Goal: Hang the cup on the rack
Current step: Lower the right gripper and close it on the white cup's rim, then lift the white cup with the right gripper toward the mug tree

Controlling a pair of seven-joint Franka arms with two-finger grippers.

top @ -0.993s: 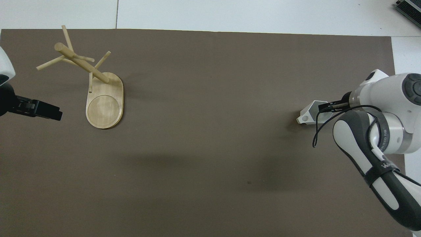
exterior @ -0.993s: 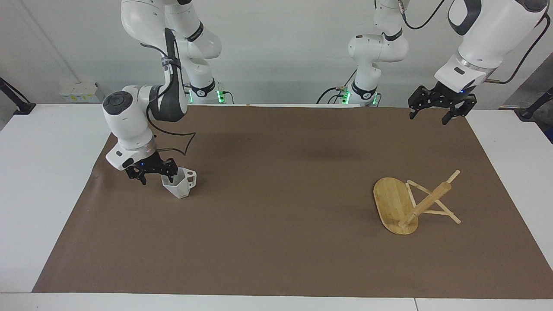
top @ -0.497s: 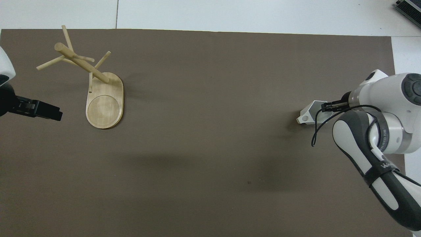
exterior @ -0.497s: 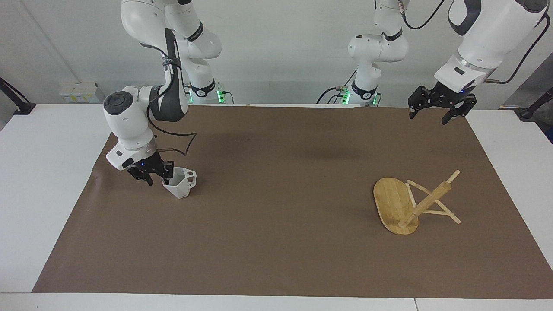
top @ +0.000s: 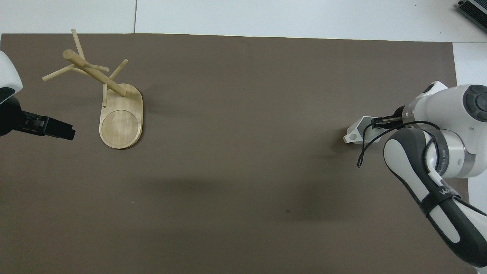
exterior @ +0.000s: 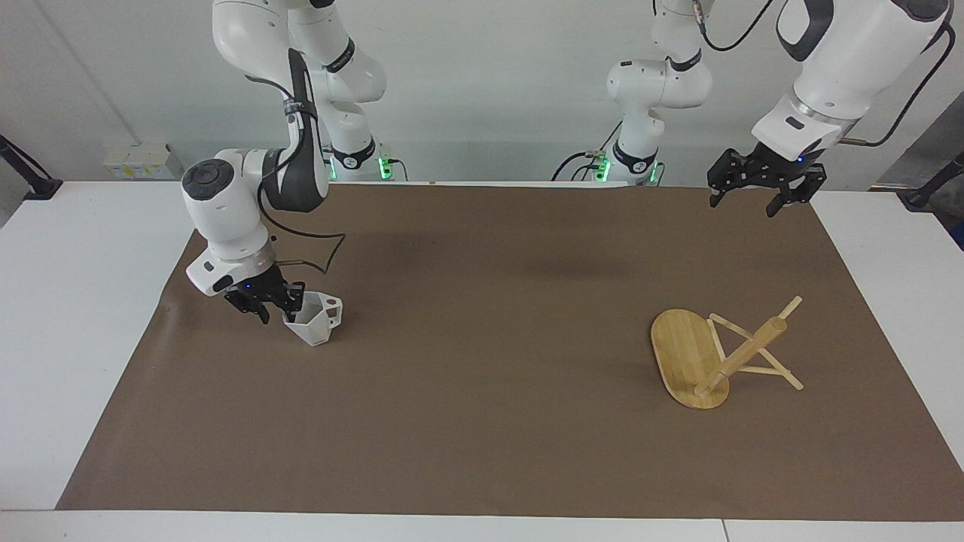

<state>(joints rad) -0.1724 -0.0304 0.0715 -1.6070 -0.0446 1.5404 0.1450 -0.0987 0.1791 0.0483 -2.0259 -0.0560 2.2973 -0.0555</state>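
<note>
The white faceted cup (exterior: pixel 319 322) (top: pixel 355 132) sits on the brown mat at the right arm's end of the table, its handle pointing toward the middle. My right gripper (exterior: pixel 281 307) (top: pixel 379 122) is low at the cup, closing on its rim, one finger inside. The bamboo rack (exterior: pixel 712 354) (top: pixel 114 102) stands on its oval base at the left arm's end, its post and thin pegs bare. My left gripper (exterior: pixel 747 199) (top: pixel 67 132) hangs open and empty in the air over the mat's edge by the robots.
A brown mat (exterior: pixel 482 421) covers most of the white table (exterior: pixel 83 316). Between the cup and the rack the mat is bare. A small white box (exterior: pixel 135 159) sits at the table's back corner.
My right gripper's fingers have begun to close onto the cup's rim, and the cup has not moved. The left gripper has drifted a little toward the middle. The rack has not moved.
</note>
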